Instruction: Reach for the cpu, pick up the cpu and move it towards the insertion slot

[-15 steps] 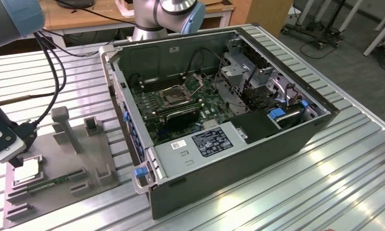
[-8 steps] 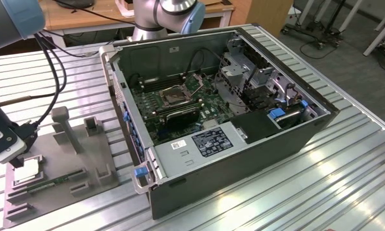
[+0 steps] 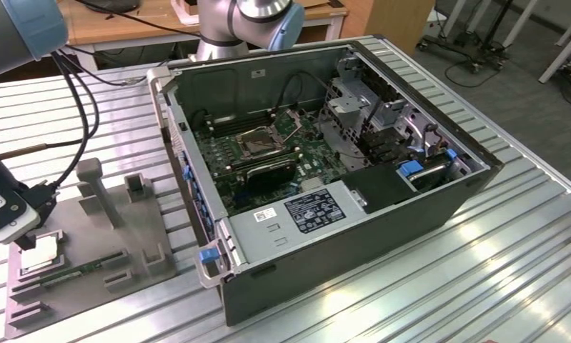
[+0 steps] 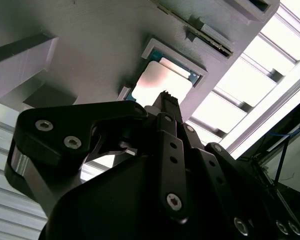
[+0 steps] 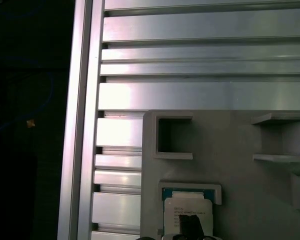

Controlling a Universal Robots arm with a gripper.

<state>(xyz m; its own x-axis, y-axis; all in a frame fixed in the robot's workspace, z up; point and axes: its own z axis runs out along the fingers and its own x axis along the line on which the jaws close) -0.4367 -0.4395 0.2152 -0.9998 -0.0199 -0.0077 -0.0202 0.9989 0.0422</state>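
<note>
The cpu [image 3: 40,251] is a small silvery-white square chip lying in a shallow pocket of the grey fixture plate [image 3: 123,229], at the exterior view's left. My gripper [image 3: 24,240] hangs just above it, its tip at the chip's near edge. In the second wrist view the gripper [image 4: 165,97] reaches over the cpu [image 4: 157,80], which still rests flat in its pocket. The first wrist view has the cpu [image 5: 184,209] with the gripper's dark tip [image 5: 190,227] over its labelled face. The insertion slot [image 3: 259,143] is a metal-framed square socket on the green motherboard inside the open computer case.
The open computer case [image 3: 361,207] stands to the exterior view's right of the fixture plate, walls rising above the motherboard. A green memory stick [image 3: 76,273] lies on the plate near the cpu. Upright grey posts [image 3: 91,187] stand on the plate. Cables [image 3: 80,107] trail from the arm.
</note>
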